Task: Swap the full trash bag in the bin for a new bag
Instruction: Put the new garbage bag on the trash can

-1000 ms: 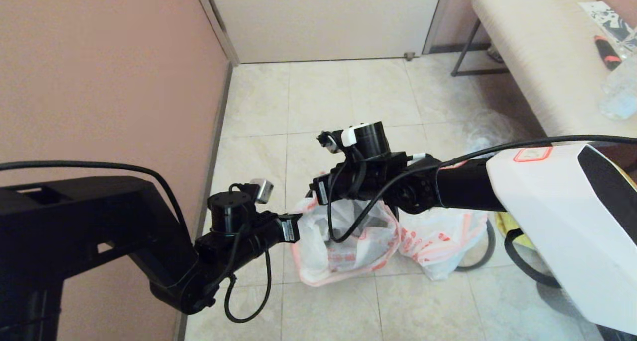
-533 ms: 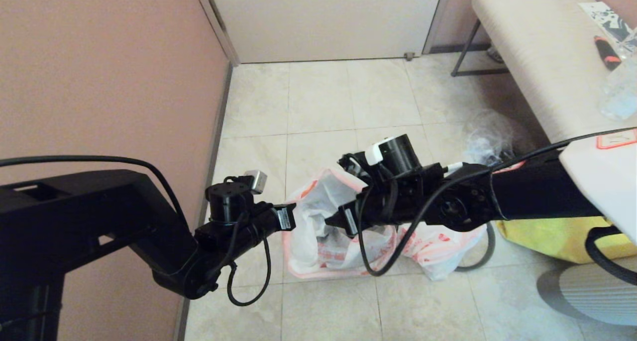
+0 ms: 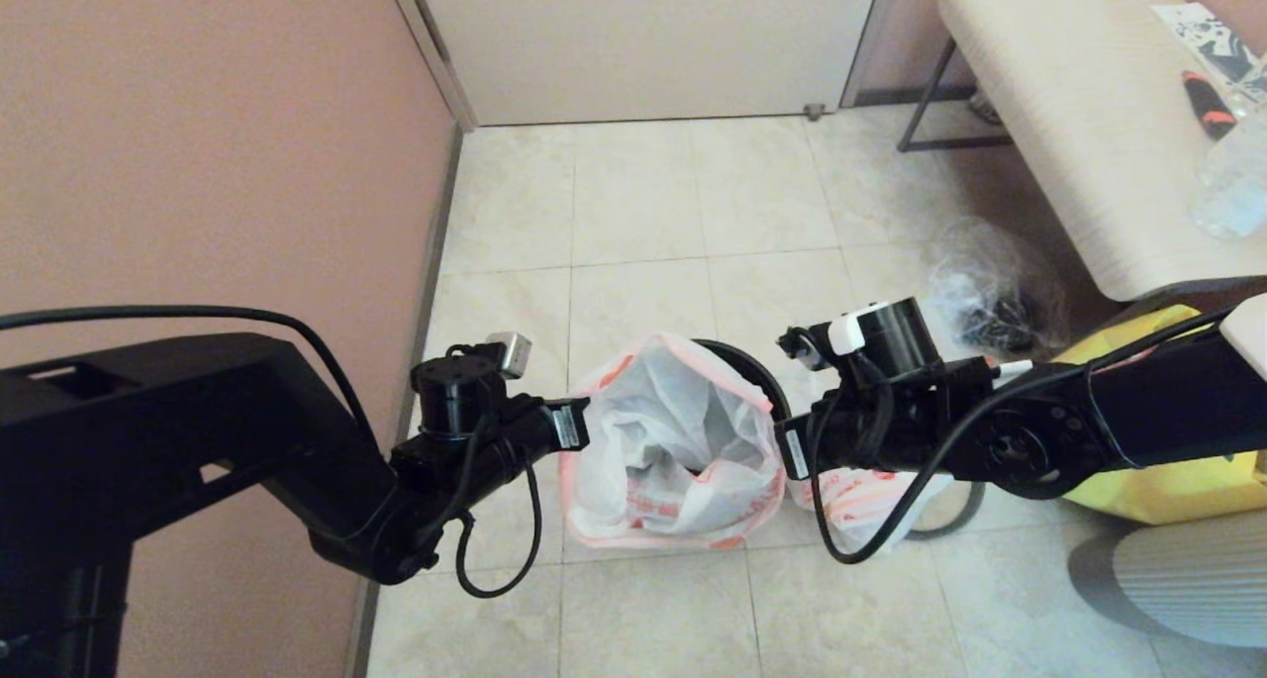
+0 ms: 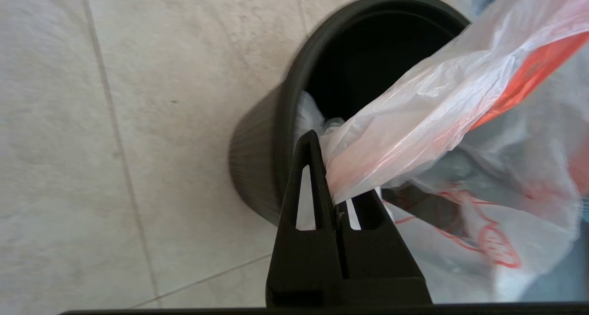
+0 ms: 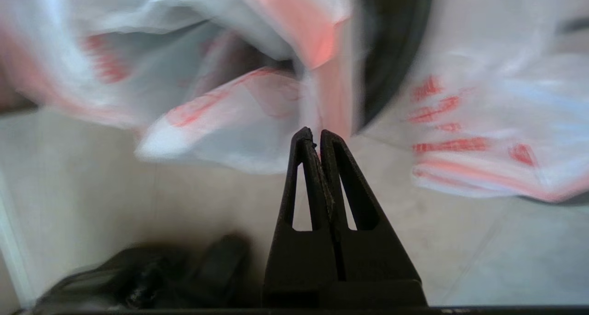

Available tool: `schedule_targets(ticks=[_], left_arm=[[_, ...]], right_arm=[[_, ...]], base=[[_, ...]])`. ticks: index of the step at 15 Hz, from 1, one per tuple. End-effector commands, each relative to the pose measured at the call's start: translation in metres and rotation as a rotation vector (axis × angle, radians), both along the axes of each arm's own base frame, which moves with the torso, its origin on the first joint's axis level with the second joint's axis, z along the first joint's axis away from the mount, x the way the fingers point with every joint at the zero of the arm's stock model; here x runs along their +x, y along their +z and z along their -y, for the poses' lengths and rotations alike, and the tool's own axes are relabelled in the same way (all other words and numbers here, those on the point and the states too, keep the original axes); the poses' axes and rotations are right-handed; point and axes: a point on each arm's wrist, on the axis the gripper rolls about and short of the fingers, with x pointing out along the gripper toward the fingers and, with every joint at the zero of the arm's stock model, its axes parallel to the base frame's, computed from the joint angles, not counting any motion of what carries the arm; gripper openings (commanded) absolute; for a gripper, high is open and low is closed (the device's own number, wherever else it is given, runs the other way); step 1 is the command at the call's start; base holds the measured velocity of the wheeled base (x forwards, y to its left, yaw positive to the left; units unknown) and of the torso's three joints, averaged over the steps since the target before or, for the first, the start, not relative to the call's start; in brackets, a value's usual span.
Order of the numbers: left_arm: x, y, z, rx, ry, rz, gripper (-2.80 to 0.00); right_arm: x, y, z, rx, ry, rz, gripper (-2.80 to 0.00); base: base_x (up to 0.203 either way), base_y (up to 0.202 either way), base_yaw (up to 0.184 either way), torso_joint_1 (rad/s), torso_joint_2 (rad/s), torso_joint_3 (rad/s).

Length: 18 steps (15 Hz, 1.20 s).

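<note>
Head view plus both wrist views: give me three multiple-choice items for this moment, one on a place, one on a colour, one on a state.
1. Where is the full trash bag?
A. in a sink
B. on the floor beside the bin
C. hanging from a hook

2. What colour is the bin?
A. white
B. blue
C. black

3. The left end effector is:
A. shut on the hem of the new bag
B. open above the bin
C. shut on nothing

Answers:
1. B, the head view shows it lying on the tiles next to the bin.
2. C, the left wrist view shows its black wall.
3. A, its fingers pinch the orange-banded hem.
</note>
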Motion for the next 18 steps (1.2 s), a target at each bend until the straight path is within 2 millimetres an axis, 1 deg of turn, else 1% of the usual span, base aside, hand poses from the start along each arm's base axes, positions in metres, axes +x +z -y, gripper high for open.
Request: schedule_targets(ticks=[1,3,4,7,9,10,11,15,18], left_arm=[[-0.001,0.001,0.001,-0.009,-0.001,0.001,-2.8],[-0.001,0.001,0.0,-0.009,-0.001,0.001,-2.8],[-0.001,0.001,0.0,-0.01,0.0,0.002,-2.8],[0.0,-0.001,0.001,-0.018,0.0,-0.005,-2.8],[0.0,0.0,0.001,-0.023,0.004,-0.004,-2.8],[0.0,-0.001,0.001,-0.023,0.004,-0.005,-2.8],[0.0,0.0,0.001,-0.023,0.004,-0.004,-2.8],[0.002,0.001,0.0,-0.026,0.007,0.0,-2.8],[0.004,-0.001,0.001,-0.026,0.007,0.0,-2.8]], right_arm=[[0.004,-0.014,-0.001,-0.03,-0.018,-0.025,-2.8],[-0.001,-0.026,-0.007,-0.056,-0.019,-0.057,-2.8],[-0.004,-0.03,-0.01,-0.042,-0.043,-0.078,-2.8],[-0.003,-0.045,-0.027,0.099,-0.19,-0.211,-2.8],[0.0,-0.051,-0.033,0.146,-0.302,-0.31,-2.8],[0.0,-0.055,-0.034,0.144,-0.342,-0.353,-2.8],[0.0,-0.057,-0.034,0.136,-0.36,-0.356,0.0],[0.003,-0.054,-0.046,0.205,-0.413,-0.372,0.0],[0.011,-0.051,-0.055,0.228,-0.469,-0.418,0.0]], base=[[0.0,0.0,0.0,0.0,0.0,0.0],[0.0,0.0,0.0,0.0,0.0,0.0],[0.0,0.0,0.0,0.0,0.0,0.0],[0.0,0.0,0.0,0.0,0.0,0.0],[0.0,0.0,0.0,0.0,0.0,0.0],[0.0,0.0,0.0,0.0,0.0,0.0],[0.0,0.0,0.0,0.0,0.0,0.0],[0.0,0.0,0.0,0.0,0.0,0.0],[0.0,0.0,0.0,0.0,0.0,0.0]])
